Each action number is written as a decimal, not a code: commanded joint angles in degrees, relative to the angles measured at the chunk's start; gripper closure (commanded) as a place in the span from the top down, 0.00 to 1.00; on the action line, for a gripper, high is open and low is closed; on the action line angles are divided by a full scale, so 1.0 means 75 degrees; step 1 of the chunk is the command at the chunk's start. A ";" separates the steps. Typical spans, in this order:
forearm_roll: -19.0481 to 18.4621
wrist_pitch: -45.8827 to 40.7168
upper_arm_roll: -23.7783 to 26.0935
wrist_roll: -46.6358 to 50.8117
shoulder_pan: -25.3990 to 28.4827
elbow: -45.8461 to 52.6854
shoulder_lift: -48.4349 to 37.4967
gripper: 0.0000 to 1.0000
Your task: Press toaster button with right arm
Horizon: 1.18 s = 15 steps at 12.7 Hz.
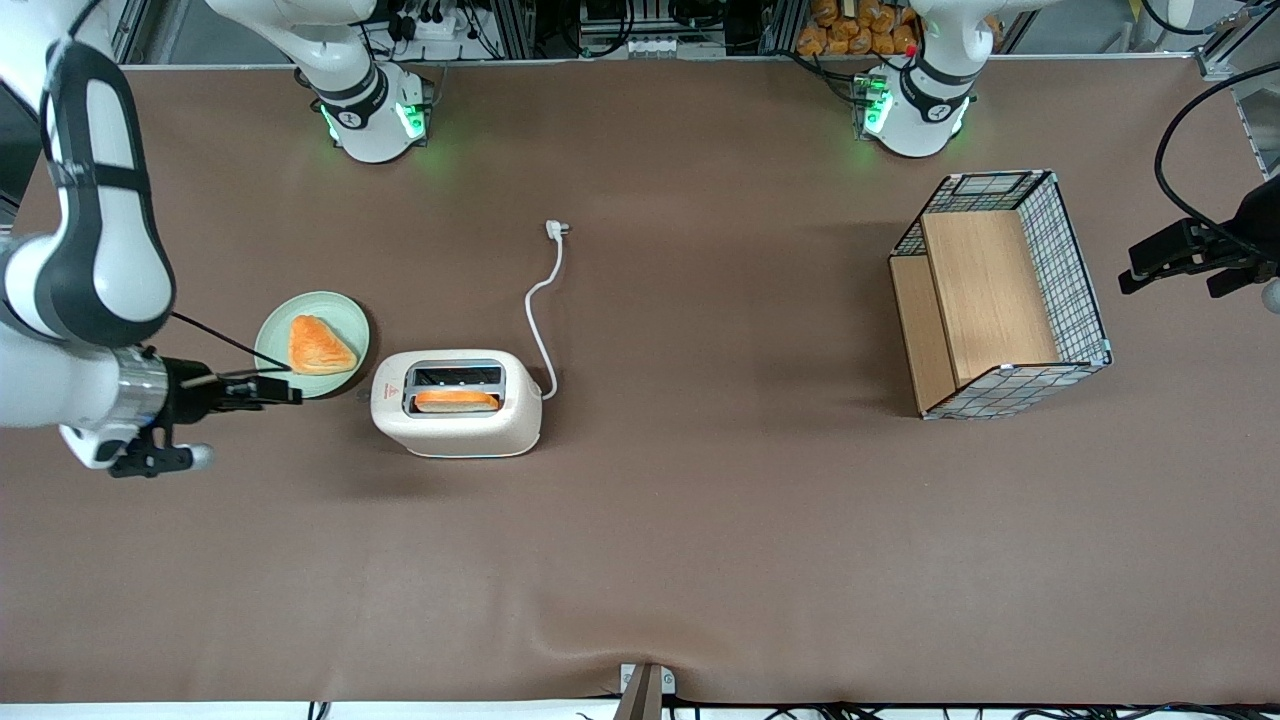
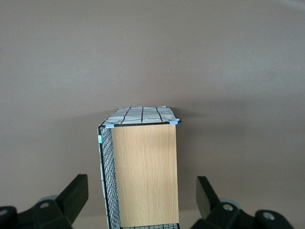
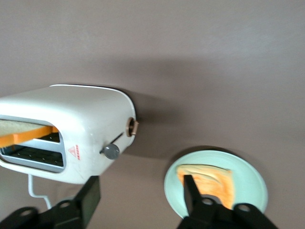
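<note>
The cream-white toaster (image 1: 457,403) stands on the brown table with a slice of toast (image 1: 456,400) in the slot nearer the front camera. Its white cord (image 1: 543,300) runs away from that camera to a plug. In the right wrist view the toaster (image 3: 66,131) shows its short end with the small grey button (image 3: 112,151) sticking out. My right gripper (image 1: 285,388) points steeply down, high above the table near that short end, a short way off, over the edge of a green plate. Its fingers (image 3: 90,195) are spread wide and hold nothing; the gripper (image 3: 140,193) is apart from the button.
A pale green plate (image 1: 275,330) with a triangular pastry (image 1: 318,346) lies beside the toaster, under my gripper; it also shows in the right wrist view (image 3: 252,191). A wire basket with wooden shelves (image 1: 1000,295) stands toward the parked arm's end.
</note>
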 commanded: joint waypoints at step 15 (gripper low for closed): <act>-0.1493 -0.0732 0.0023 0.0306 -0.0155 -0.0972 -0.2359 1.00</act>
